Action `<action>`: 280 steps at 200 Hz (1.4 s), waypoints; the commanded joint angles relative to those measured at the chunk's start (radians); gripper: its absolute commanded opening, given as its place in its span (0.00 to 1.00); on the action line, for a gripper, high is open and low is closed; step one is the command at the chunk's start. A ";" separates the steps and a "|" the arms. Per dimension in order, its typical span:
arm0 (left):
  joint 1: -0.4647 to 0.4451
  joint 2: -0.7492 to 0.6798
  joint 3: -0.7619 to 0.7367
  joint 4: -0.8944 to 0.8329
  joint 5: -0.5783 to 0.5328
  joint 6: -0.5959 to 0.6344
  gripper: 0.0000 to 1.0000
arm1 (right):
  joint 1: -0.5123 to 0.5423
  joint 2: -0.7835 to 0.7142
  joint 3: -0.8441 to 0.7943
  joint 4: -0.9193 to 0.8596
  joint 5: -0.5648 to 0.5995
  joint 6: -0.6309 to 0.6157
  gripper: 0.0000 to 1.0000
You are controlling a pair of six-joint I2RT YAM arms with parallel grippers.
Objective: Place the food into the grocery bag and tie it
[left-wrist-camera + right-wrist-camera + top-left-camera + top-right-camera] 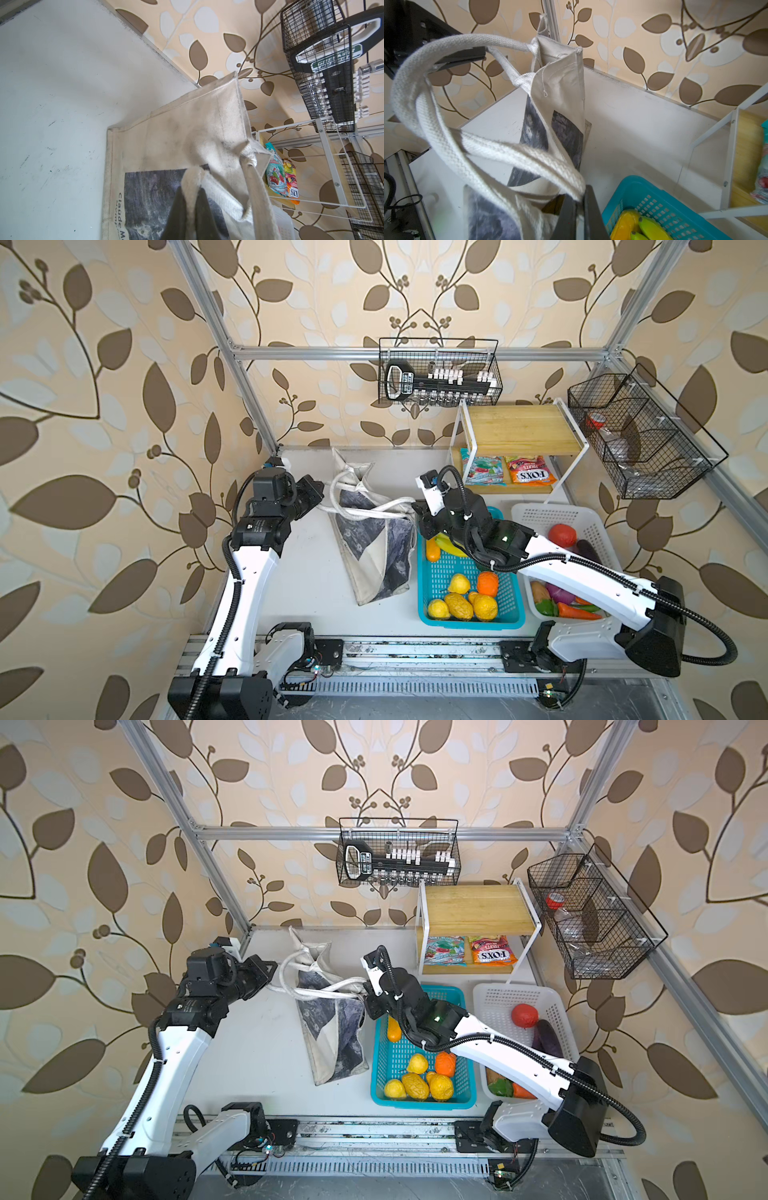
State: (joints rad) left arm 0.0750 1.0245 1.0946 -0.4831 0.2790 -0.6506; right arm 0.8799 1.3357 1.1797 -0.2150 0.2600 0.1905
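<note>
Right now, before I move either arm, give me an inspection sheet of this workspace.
Surface: scuffed white tabletop.
Job's things: off-white canvas tote with dark marbled print, standing; yellow toy banana bunch and round orange in blue plastic basket; glossy snack packets in wooden shelf rack.
Clutter: white plastic basket of toy vegetables.
Grippers: left pincer and right pincer each shut on a thick white handle.
Cables: black ribbed conduit along both arms.
Surroundings: black wire baskets on aluminium frame.

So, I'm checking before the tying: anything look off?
Yes. The left gripper and right gripper each pinch a white handle of the off-white canvas tote, yet the yellow banana bunch still lies in the blue plastic basket.
</note>
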 commanded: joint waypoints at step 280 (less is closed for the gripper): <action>0.166 -0.102 -0.200 0.258 -0.066 -0.111 0.00 | -0.297 0.260 0.113 -0.032 0.115 0.117 0.00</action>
State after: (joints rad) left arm 0.1650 0.9497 0.9806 -0.3935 0.3172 -0.7238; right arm 0.6636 1.6363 1.3918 -0.1780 0.1253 0.3370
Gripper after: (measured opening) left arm 0.068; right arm 0.060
